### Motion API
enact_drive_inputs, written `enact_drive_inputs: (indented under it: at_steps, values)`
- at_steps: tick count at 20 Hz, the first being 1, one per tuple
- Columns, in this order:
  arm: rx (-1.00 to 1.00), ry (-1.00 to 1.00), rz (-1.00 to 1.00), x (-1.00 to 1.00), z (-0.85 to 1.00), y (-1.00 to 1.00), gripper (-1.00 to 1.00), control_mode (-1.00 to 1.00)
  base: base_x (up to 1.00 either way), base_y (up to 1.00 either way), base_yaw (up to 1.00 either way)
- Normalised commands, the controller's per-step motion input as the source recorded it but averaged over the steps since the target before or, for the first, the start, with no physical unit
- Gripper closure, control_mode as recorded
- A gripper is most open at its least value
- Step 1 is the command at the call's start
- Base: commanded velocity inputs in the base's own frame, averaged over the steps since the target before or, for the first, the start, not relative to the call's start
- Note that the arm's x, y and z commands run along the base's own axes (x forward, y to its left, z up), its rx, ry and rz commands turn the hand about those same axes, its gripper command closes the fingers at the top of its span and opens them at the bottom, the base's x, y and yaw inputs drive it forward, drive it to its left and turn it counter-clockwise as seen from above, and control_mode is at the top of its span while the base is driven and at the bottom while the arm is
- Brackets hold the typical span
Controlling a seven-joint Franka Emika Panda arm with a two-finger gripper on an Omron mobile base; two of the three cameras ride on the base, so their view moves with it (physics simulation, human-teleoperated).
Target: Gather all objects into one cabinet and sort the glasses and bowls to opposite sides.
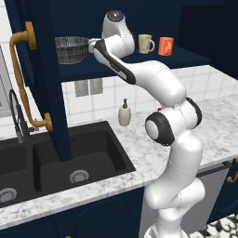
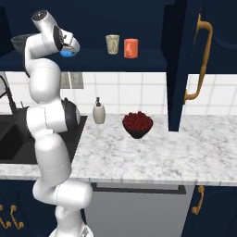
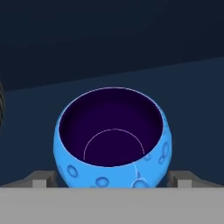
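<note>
Blue bowl [image 3: 113, 140] sits between the spread fingers [image 3: 42, 179], ungripped. Likely light, rigid, glossy and slippery; best taken across its rounded outer walls.

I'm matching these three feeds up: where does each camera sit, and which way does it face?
Left base view: behind the arm's left, facing the sink and cabinet; arm rises lower right.
Right base view: behind its right, facing counter and shelf; arm lower left.
Hand view: on the hand, looking along the open gripper at the blue bowl.
Both base views share the cream mug and orange mug.
</note>
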Motion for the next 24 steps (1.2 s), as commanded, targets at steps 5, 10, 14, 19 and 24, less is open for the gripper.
enact_drive_inputs:
  at_steps: [5, 10, 14, 19, 24]
  values:
    - [0.00, 0.00, 0.00, -0.08, -0.14, 0.00, -1.00, -1.00, 0.00, 0.00, 0.00]
    - [0.00, -0.01, 0.01, -0.39, -0.01, -0.01, -1.00, -1.00, 0.00, 0.00, 0.00]
    - [0.00, -0.04, 0.03, -0.06, -0.05, -0.22, -1.00, -1.00, 0.00, 0.00, 0.00]
    - [0.00, 0.00, 0.11, 0.05, -0.13, -0.25, -1.00, -1.00, 0.00, 0.00, 0.00]
    - [0.00, 0.00, 0.19, 0.08, -0.04, -0.03, -1.00, -1.00, 0.00, 0.00, 0.00]
